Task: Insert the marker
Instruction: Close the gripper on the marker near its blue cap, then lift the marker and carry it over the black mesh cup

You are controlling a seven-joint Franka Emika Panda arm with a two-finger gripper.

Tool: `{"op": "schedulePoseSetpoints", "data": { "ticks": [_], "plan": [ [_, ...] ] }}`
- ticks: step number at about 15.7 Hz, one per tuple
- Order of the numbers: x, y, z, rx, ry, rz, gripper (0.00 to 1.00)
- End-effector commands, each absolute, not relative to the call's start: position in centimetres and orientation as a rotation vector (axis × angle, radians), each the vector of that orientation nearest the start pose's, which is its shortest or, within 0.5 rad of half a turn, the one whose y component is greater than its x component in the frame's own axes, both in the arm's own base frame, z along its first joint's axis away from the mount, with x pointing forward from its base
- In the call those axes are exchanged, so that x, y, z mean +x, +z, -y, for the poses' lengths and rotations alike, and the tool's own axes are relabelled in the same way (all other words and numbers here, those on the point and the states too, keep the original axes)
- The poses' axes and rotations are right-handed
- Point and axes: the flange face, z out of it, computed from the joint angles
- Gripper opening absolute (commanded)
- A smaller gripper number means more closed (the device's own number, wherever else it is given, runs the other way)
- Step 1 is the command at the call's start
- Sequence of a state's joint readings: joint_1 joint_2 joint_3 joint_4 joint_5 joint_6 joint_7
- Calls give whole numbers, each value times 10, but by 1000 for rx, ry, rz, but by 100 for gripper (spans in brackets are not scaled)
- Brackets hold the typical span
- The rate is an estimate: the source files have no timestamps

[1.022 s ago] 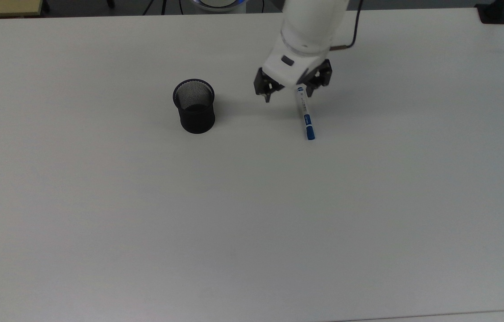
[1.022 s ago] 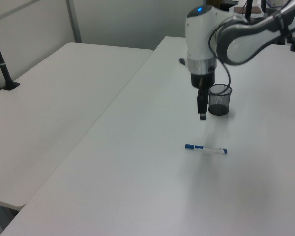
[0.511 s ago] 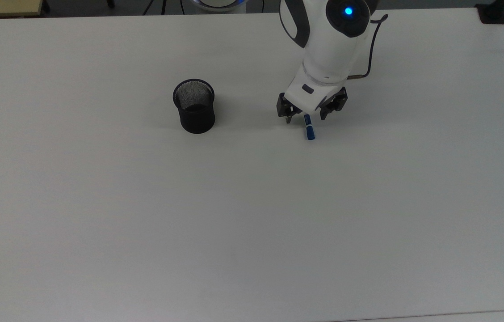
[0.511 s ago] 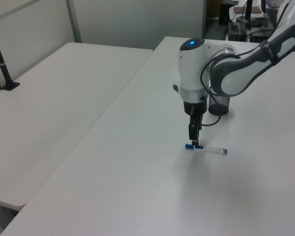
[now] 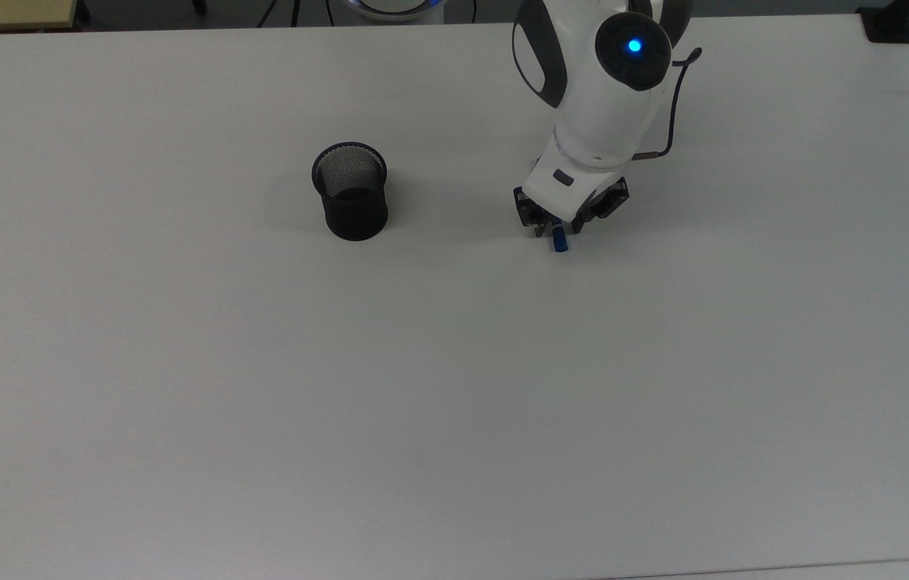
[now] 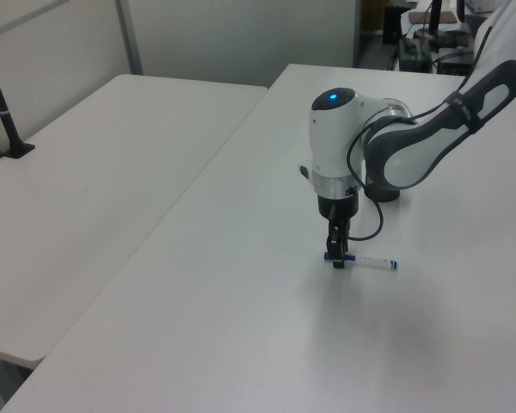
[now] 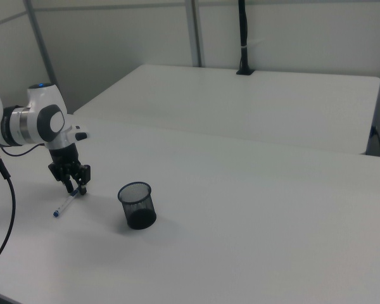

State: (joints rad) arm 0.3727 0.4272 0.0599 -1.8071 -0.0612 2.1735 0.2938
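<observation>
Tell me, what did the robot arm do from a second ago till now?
The gripper came down over the marker and now straddles it near the blue cap, fingers drawn closer together. The marker still lies flat on the table in the same spot, and the black mesh cup has not moved.

Matt white table [image 5: 180, 403], black wire-mesh cup [image 5: 351, 201] (see-through), glossy plastic arm [image 5: 608, 105]

Your arm reaches down from the top view's upper right, wrist vertical, its gripper [image 5: 558, 231] [image 6: 338, 261] [image 7: 76, 188] low at the table — fingers narrowed around the marker [image 5: 559, 240] [image 6: 369, 261] [image 7: 64, 206].
</observation>
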Motion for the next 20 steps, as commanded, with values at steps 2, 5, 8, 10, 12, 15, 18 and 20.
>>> {"op": "schedulePoseSetpoints", "data": {
  "ticks": [2, 5, 8, 10, 12, 15, 18, 20],
  "plan": [
    [585, 293, -267, -3184, 60, 258, 25],
    [586, 295, -266, -3183, 55, 252, 10],
    [590, 311, -261, -3178, 20, 236, 10],
    [595, 336, -256, -3169, -32, 218, 10],
    [601, 366, -234, -3161, -95, 169, 10],
    [610, 407, -191, -3156, -170, 85, 10],
    [615, 443, -140, -3160, -252, 26, 10],
    [611, 465, -109, -3167, -306, -35, 10]
  ]
}}
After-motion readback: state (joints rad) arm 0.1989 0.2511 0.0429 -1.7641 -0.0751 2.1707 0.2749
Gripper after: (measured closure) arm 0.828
